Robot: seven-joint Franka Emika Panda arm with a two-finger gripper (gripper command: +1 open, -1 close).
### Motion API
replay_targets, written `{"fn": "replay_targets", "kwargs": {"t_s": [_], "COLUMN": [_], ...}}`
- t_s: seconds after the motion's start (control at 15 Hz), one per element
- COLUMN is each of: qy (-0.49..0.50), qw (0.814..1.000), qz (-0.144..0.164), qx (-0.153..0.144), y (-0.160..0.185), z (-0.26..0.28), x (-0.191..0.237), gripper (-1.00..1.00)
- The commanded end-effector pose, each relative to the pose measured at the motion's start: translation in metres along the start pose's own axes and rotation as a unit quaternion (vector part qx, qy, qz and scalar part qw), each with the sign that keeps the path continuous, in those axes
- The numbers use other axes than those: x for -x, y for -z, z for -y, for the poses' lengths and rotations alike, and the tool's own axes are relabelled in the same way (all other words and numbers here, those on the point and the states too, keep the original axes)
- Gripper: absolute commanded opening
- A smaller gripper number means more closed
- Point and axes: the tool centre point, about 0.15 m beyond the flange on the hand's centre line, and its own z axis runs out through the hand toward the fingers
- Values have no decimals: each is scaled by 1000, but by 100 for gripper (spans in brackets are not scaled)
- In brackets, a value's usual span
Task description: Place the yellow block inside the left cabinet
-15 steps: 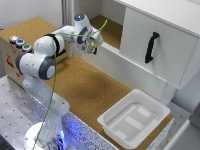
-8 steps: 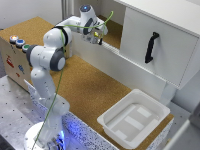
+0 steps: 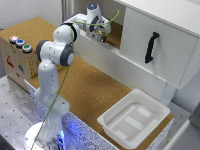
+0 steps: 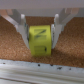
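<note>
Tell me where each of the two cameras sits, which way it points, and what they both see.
Exterior view: off the arm, high up, looking down on the corkboard counter, white tub and right cabinet; the whole arm shows.
Wrist view: on the wrist, facing the cork floor; only the claw fingers show.
Shared: the claw, which in the wrist view grips the yellow block.

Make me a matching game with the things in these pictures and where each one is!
Things:
1. yellow block
2. white tub
3. black handle
4. coloured buttons

Places:
A. on top of the brown box
B. on the white door
C. between the gripper fingers
D. on the cork table's near corner

Pairs: 1-C, 2-D, 3-B, 4-A
</note>
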Motion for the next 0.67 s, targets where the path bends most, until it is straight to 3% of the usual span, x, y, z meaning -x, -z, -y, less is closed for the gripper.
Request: {"fn": "replay_targets", "kwargs": {"t_s": [0.0, 0.27, 0.6], "qy": [1, -23, -36], "qw": [998, 999, 998], "qz": [-3, -12, 20], "qx": [59, 41, 53], "y": [22, 50, 83], "z": [18, 16, 7], "x": [3, 37, 103], "gripper": [100, 100, 100]}}
